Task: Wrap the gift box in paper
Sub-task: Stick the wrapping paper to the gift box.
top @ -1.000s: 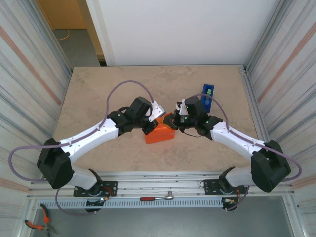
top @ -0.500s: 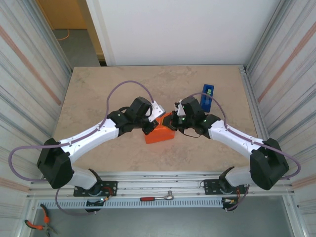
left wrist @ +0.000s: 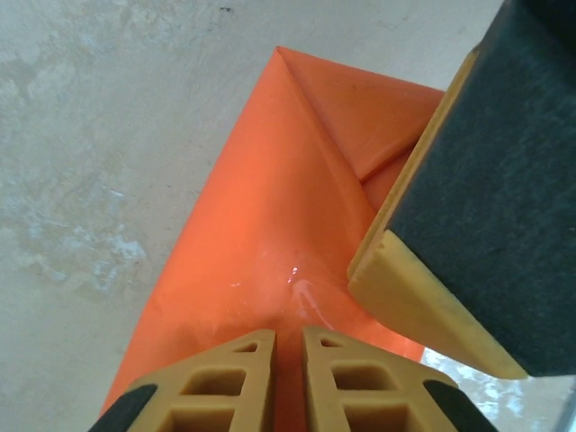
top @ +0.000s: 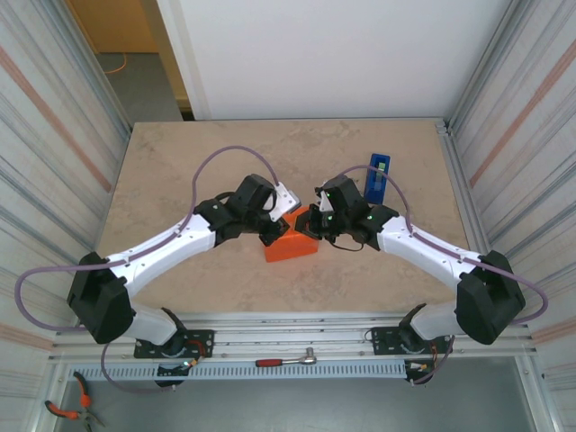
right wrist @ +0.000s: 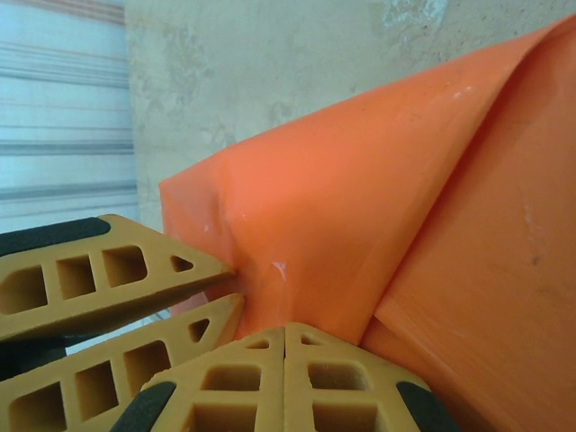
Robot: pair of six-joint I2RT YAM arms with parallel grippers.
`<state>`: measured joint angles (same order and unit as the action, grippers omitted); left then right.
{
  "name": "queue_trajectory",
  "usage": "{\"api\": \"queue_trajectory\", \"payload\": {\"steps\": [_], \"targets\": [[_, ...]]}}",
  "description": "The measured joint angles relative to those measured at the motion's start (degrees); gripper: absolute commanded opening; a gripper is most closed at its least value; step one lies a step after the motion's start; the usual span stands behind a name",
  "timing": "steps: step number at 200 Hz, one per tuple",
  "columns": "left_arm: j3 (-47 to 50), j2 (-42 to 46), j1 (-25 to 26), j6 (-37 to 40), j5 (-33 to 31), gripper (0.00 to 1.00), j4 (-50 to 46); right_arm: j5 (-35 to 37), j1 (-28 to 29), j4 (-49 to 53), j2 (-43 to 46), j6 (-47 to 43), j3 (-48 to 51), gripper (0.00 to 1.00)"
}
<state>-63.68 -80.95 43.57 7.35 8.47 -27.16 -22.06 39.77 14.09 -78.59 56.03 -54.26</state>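
The job stands at the end-fold stage. The gift box (top: 290, 247) is already covered in the orange paper (left wrist: 261, 207), and both arms meet over its far edge, near the middle of the counter (top: 180, 162).

The left end effector (left wrist: 288, 355) is clenched almost shut on a raised ridge of paper, with only a sliver between its pads. The right end effector (right wrist: 284, 360) is clenched fully, pads meeting with nothing visibly between them, its tips against the loose flap just beside the left's.

In the left wrist view, diagonal creases run to a pointed corner, so the end flap looks partly formed rather than sealed.

The next move probably calls for drawing that flap tight and pressing it flat against the box end. One arm would have to pin it while the other fetches tape — the blue tape dispenser (top: 378, 176) stands near the right arm, apart from the parcel.

The parcel lies flat. Its near edge runs left to right and sits slightly higher in the top view at the right end. Its far half is under the arms, so I cannot tell the long axis for sure — it seems to follow that edge.
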Motion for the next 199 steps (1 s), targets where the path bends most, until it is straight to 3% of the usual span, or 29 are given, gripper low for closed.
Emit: {"api": "queue_trajectory", "payload": {"steps": [25, 56, 88, 199], "targets": [[-0.2, 0.2, -3.7, -4.4, 5.7, 0.26, 0.0, 0.8, 0.0, 0.2, -0.5, 0.0, -0.6, 0.00], [-1.1, 0.2, -7.5, -10.1, 10.7, 0.49, 0.9, 0.9, 0.1, 0.5, -0.5, 0.0, -0.7, 0.00], [-1.9, 0.2, -7.8, -13.6, 12.6, 0.68, 2.7, 1.0, 0.1, 0.6, -0.5, 0.0, -0.7, 0.00], [-1.9, -2.2, -3.7, -15.6, 1.8, 0.60, 3.4, 1.7, 0.8, 2.3, 0.3, 0.0, -0.7, 0.00]]}}
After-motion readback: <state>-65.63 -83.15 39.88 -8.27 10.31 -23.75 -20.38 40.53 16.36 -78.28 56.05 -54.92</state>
